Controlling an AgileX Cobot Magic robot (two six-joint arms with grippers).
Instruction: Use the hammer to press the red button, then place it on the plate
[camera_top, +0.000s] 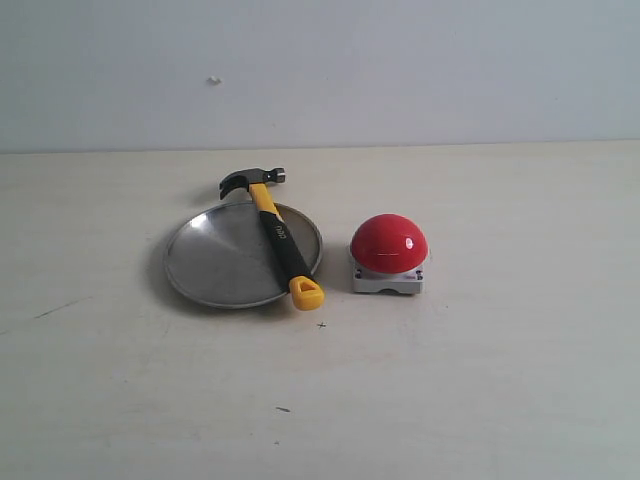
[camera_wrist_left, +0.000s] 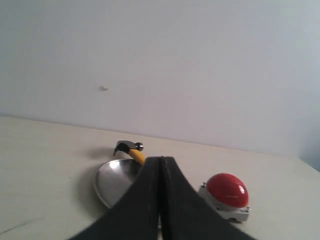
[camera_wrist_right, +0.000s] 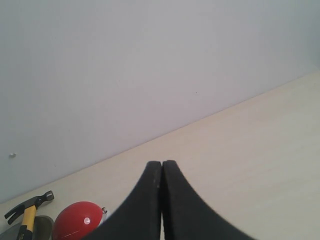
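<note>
Hammer (camera_top: 272, 236) lies slantwise across the plate (camera_top: 215, 260), near the red button (camera_top: 389, 243) on the worktop (camera_top: 500, 380), all ahead of the clenched, empty left end effector (camera_wrist_left: 160, 160) and off to one side of the equally clenched, empty right end effector (camera_wrist_right: 162, 164).

Hammer (camera_top: 275, 235) across plate (camera_top: 215, 265) — red button (camera_top: 389, 243) beside

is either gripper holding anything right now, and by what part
Nothing is held: left gripper and right gripper are shut, empty; the hammer lies across the plate.
</note>
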